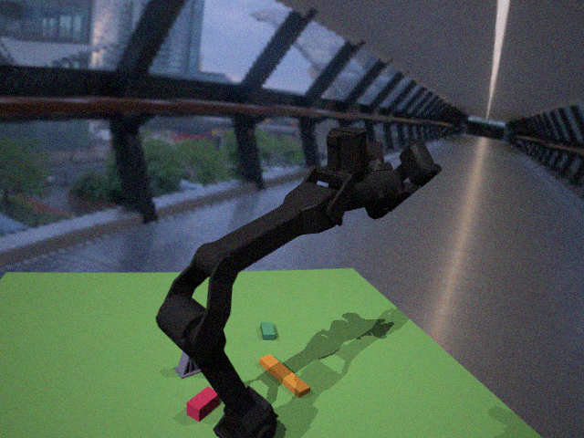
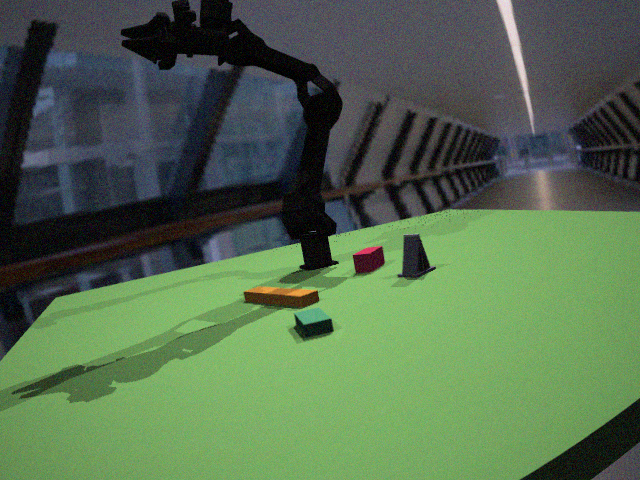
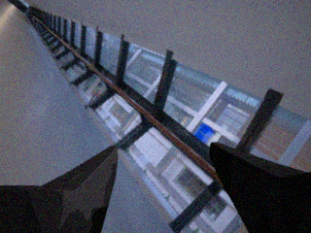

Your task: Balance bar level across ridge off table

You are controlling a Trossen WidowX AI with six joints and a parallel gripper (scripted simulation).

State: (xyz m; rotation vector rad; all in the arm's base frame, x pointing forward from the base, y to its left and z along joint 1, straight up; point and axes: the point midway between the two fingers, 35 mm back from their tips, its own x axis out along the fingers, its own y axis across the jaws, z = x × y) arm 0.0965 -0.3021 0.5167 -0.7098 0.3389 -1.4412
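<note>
The orange bar (image 1: 284,375) (image 2: 280,297) lies flat on the green table (image 1: 94,320) (image 2: 465,361), in front of the arm's base. The grey ridge (image 1: 184,369) (image 2: 412,255) stands upright on the table with nothing on it; the arm partly hides it in the top view. My gripper (image 2: 122,38) (image 3: 164,150) is open and empty, high above the table and far from the bar and the ridge. The wrist view shows both fingers apart with only the background between them.
A red block (image 1: 203,404) (image 2: 368,259) lies between the arm's base and the ridge. A small teal block (image 1: 267,330) (image 2: 313,322) lies near one end of the bar. The arm's shadow falls across the table and part of the bar.
</note>
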